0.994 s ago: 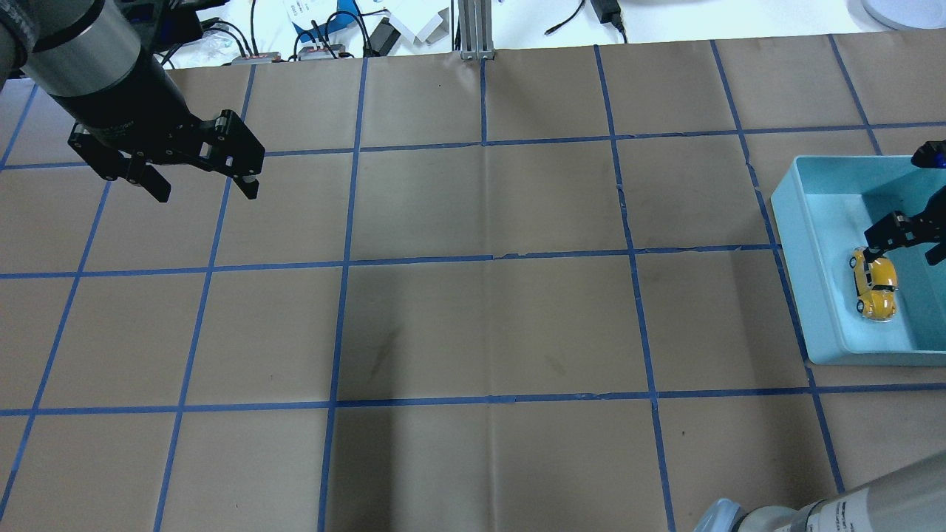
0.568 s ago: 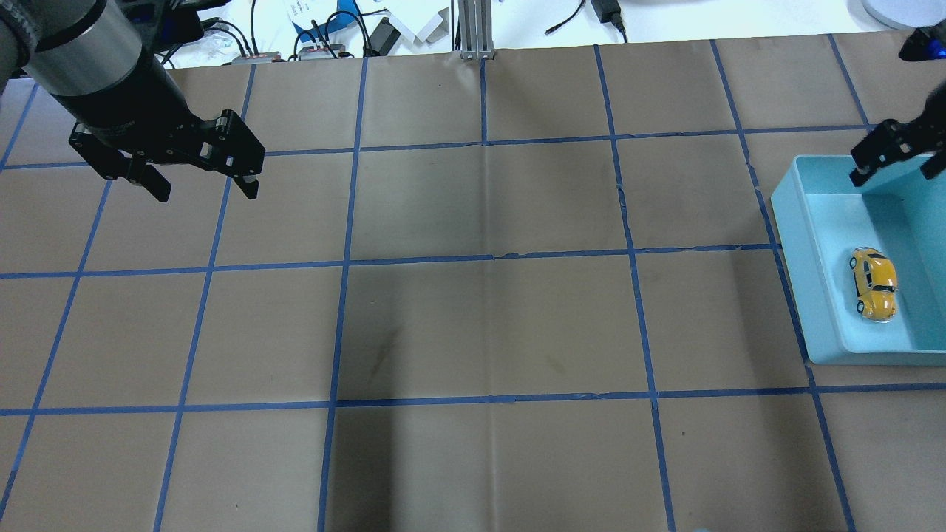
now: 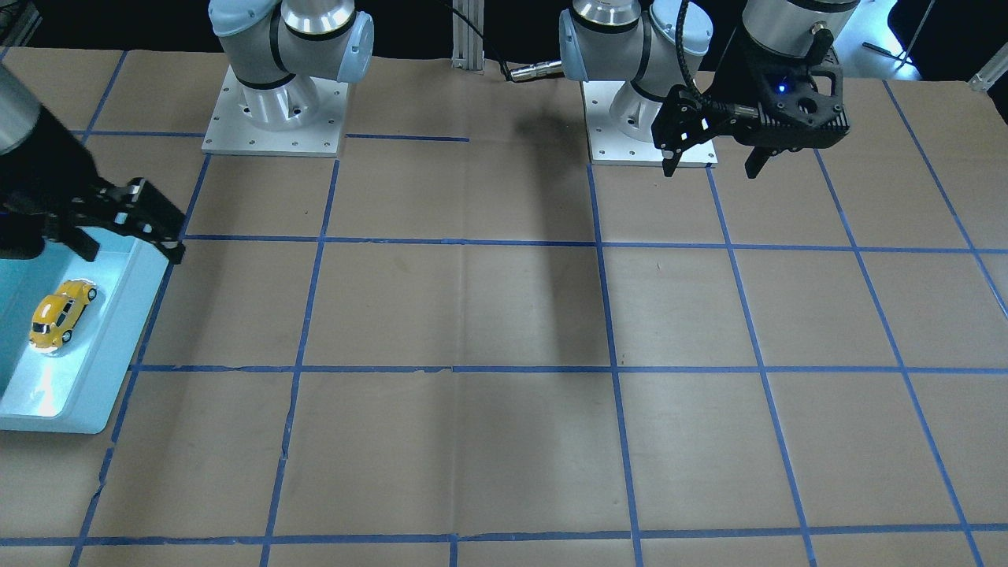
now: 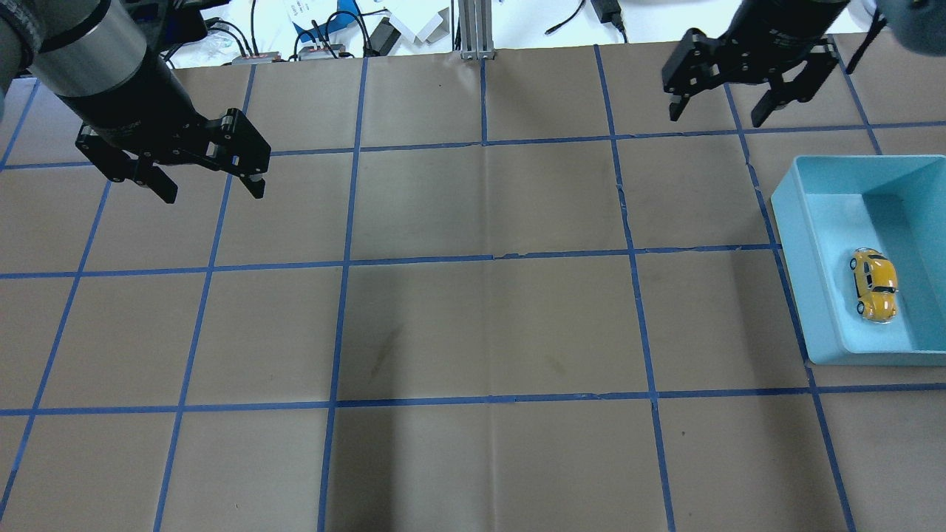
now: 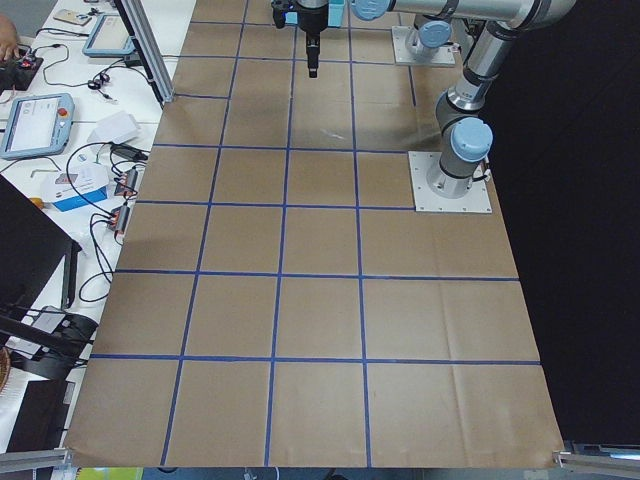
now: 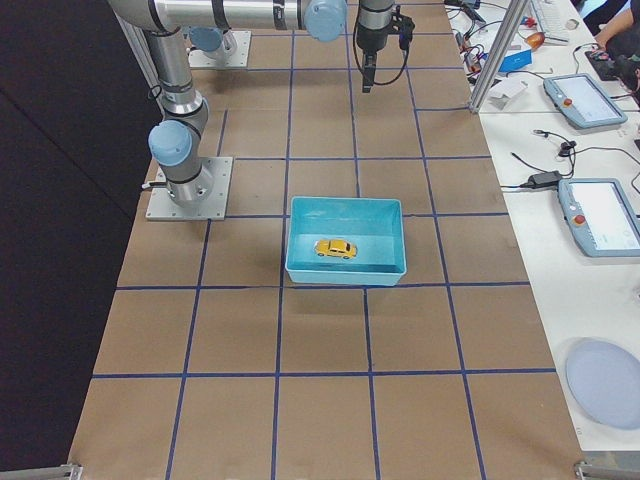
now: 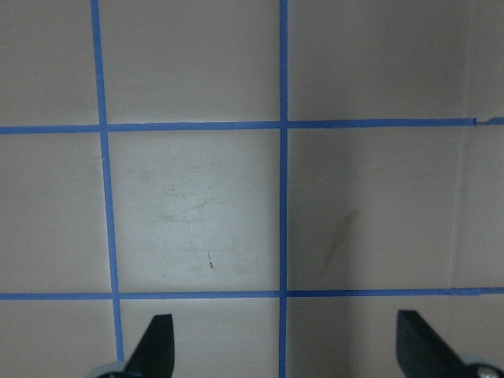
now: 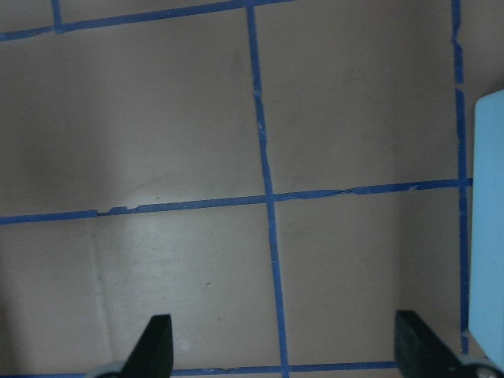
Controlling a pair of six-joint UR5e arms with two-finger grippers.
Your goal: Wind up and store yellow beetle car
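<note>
The yellow beetle car (image 4: 874,284) lies on its wheels inside the light blue bin (image 4: 788,222) at the table's right side; it also shows in the front view (image 3: 61,313) and the right side view (image 6: 335,248). My right gripper (image 4: 717,118) is open and empty, held high, away from the bin and the car. Its wrist view shows bare paper between the fingertips (image 8: 157,342) and the bin's edge (image 8: 490,220) at the right. My left gripper (image 4: 213,193) is open and empty above the table's left part.
The table is covered in brown paper with a grid of blue tape (image 4: 484,258). Cables and small devices (image 4: 325,37) lie beyond the far edge. An aluminium post (image 4: 473,29) stands at the far middle. The arm bases (image 3: 276,110) sit at the robot's side.
My right gripper has lifted out of the bin, leaving the car there, and moved up and away toward the far edge. The left gripper has hardly moved.
</note>
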